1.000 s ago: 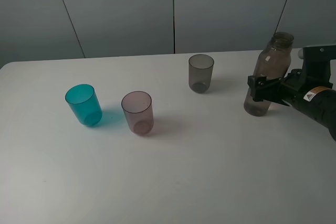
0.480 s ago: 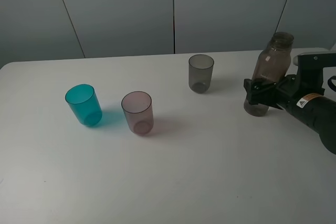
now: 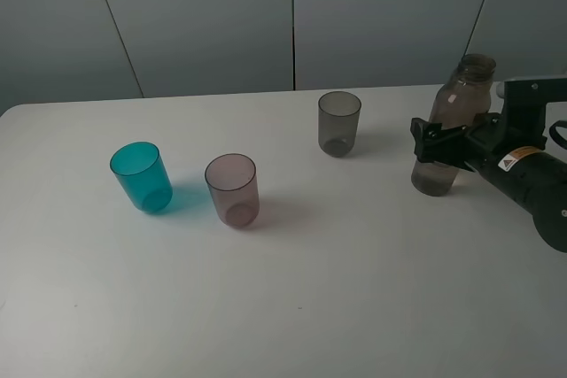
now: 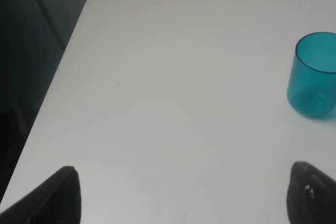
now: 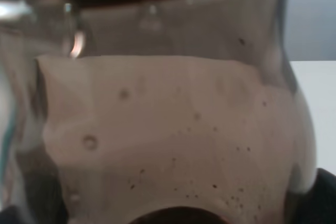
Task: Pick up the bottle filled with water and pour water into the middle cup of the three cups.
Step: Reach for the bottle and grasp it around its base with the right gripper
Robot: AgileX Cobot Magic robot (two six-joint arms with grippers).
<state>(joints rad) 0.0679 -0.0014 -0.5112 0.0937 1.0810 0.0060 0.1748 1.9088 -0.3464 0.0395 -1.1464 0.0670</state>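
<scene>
One claw (image 3: 434, 142) level, astride bottle (image 3: 459, 105)

Table: smooth white tabletop (image 3: 354, 307), rounded corner at far left.
Backdrop: grey wall panels (image 3: 204, 24), dark seams between them.

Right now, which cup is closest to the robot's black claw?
The smoky grey cup, standing just left of the right gripper and the bottle. The pinkish-mauve cup and the teal cup sit much farther left.
</scene>
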